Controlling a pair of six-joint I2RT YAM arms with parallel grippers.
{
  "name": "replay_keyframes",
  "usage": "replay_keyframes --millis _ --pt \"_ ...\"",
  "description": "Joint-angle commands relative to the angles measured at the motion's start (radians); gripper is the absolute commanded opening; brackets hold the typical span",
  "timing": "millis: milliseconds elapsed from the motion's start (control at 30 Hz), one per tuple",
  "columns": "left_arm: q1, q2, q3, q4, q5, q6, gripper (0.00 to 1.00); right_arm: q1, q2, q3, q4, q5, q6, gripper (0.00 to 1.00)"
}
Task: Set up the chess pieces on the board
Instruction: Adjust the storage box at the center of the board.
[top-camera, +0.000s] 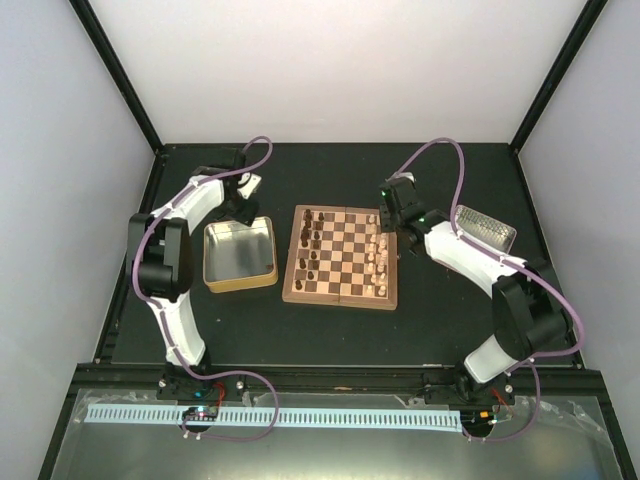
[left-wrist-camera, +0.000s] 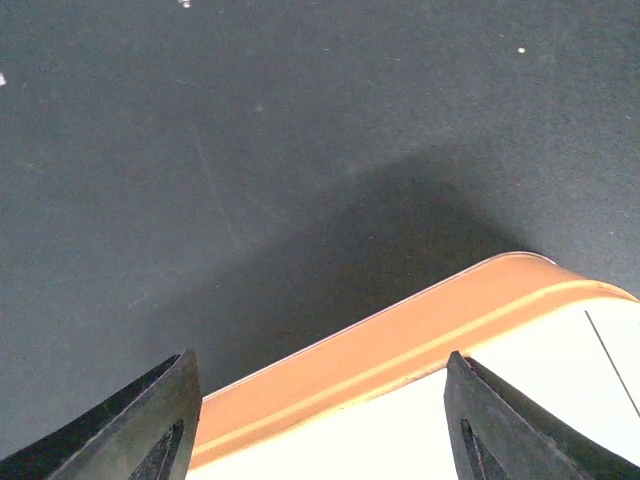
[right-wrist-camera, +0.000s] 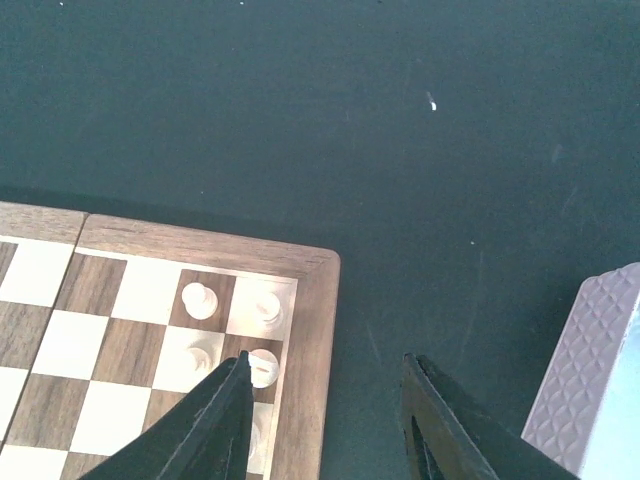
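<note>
Left pincer (left-wrist-camera: 320, 358) stands wide open with nothing between its dark fingers (left-wrist-camera: 150, 430); below the gap runs the orange-tinted rim of a yellowish tin (left-wrist-camera: 400, 340), and beyond it lies the dark tabletop (left-wrist-camera: 250, 150). From the top view this pincer hangs over the far edge of the tin, which sits just left of the board (top-camera: 338, 299) and apart from it. The right pincer (right-wrist-camera: 325, 358) is open too, its gap narrower than the left one's, and it holds nothing. One of its fingers shows over the outermost squares and the other over bare tabletop, so the board's plain right border lies beneath the gap, close to the far right corner. The board lies flat in the middle of the tabletop, between the two arms. On it the chess pieces are gathered at two opposite sides: the dark pieces (top-camera: 312, 240) stand along the left side and the pale pieces (top-camera: 380, 255) along the right side, while the middle squares are bare. In the right wrist view five pale pieces stand upright on the corner squares, two partly hidden by a finger; what kind each piece is cannot be told at this size. A silvery perforated tray (top-camera: 487, 228) rests on the tabletop to the right of the board, well apart from it, beside the right arm.
</note>
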Motion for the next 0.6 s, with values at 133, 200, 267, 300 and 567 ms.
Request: replay_keyframes --millis 133,200,267,300,567 --pt "-0.007 0.030 0.032 -0.046 0.074 0.093 0.67 -0.024 0.024 0.034 0.020 0.032 -0.028 0.43" --pt "-0.007 0.035 0.028 -0.040 0.065 0.101 0.67 -0.027 0.029 0.036 0.020 0.030 -0.031 0.43" --pt "-0.007 0.053 0.039 -0.060 0.074 0.101 0.66 -0.031 0.028 0.035 0.019 0.032 -0.032 0.43" --pt "-0.007 0.055 0.038 -0.065 0.080 0.102 0.66 -0.032 0.026 0.034 0.019 0.032 -0.034 0.43" --pt "-0.007 0.058 -0.004 -0.043 0.085 0.117 0.51 -0.042 0.021 0.015 0.021 0.028 -0.040 0.42"
